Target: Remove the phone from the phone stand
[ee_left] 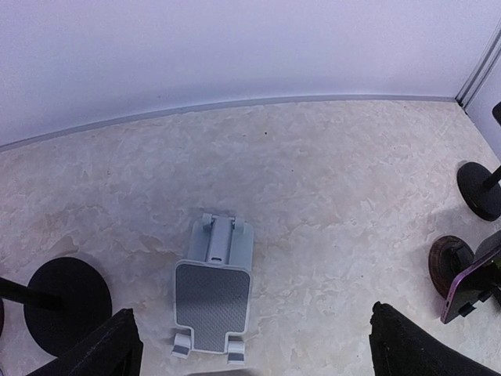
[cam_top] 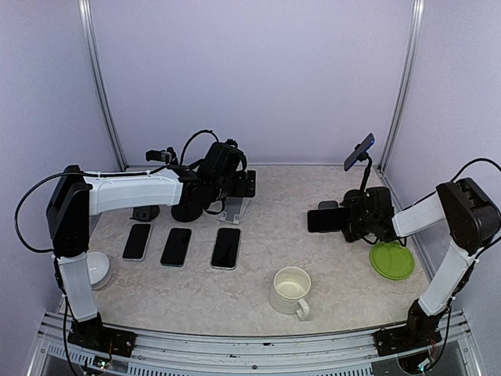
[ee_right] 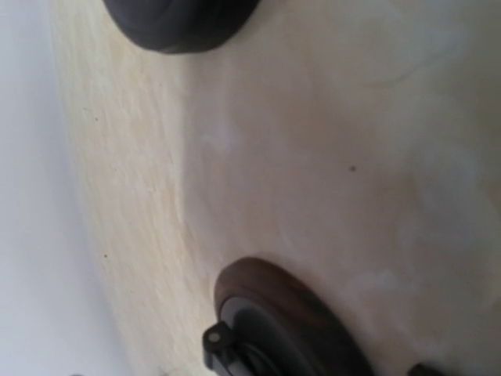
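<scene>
The table (cam_top: 266, 227) holds everything. The left arm (cam_top: 125, 192) reaches from its base across to the back, elbow bent. The left gripper (ee_left: 250, 309) points down over an empty grey stand (ee_left: 213, 294). Its fingers (ee_left: 106, 348) are spread wide, one on each side of the stand, gripping nothing.

The right arm (cam_top: 423, 215) folds low and inward, wrist level. The right gripper (cam_top: 340, 219) is right against the phone (cam_top: 319, 220). Its wrist camera shows no fingers clearly, but they are wide apart; I cannot tell whether they grip.

That phone, in a purple case, stands tilted on a brown-based stand (ee_left: 448, 258). A green plate (cam_top: 391, 260) lies just beside the wrist and a mug (cam_top: 291, 290) sits nearer the front. A tall stand (cam_top: 365, 174) behind the gripper carries a second phone (cam_top: 359, 151). Three flat phones (cam_top: 176, 246) lie in a row at left.
</scene>
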